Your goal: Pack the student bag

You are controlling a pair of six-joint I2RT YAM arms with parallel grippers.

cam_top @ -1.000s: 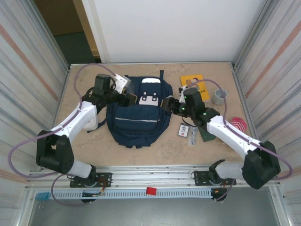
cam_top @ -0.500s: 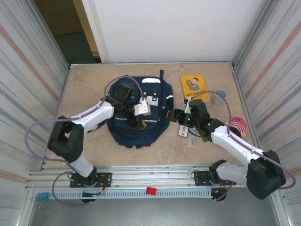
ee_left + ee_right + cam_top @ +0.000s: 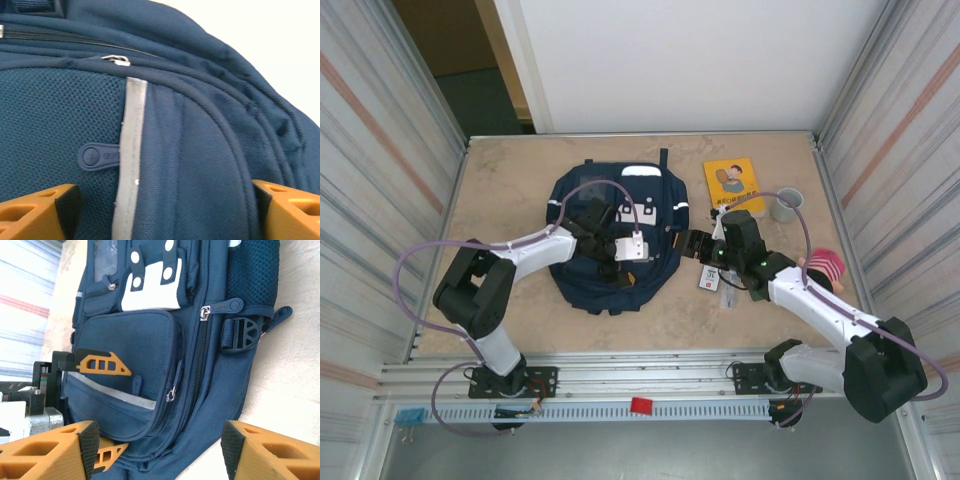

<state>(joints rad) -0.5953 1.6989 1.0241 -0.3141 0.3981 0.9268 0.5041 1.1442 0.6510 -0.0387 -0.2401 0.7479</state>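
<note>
lying flat on the beige marbled tabletop (image 3: pixel 510 190) between ribbed metal walls (image 3: pixel 380 150) is the navy fabric student bag (image 3: pixel 645 285); left gripper (image 3: pixel 165 200) and right gripper (image 3: pixel 157 450) gape wide, empty.

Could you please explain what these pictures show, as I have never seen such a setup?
These are two robot arms bolted at the table's near edge, each ending in a two-finger claw. One picture looks down from above and behind them; the other two come from cameras on the wrists, so the orange fingers at the bottom are each claw's own. On the table lies the navy student bag, with a yellow book, a grey cup and a small white card to its right. The left claw is open over the bag's front pocket; the right claw is open beside the bag. Neither holds anything.
</note>
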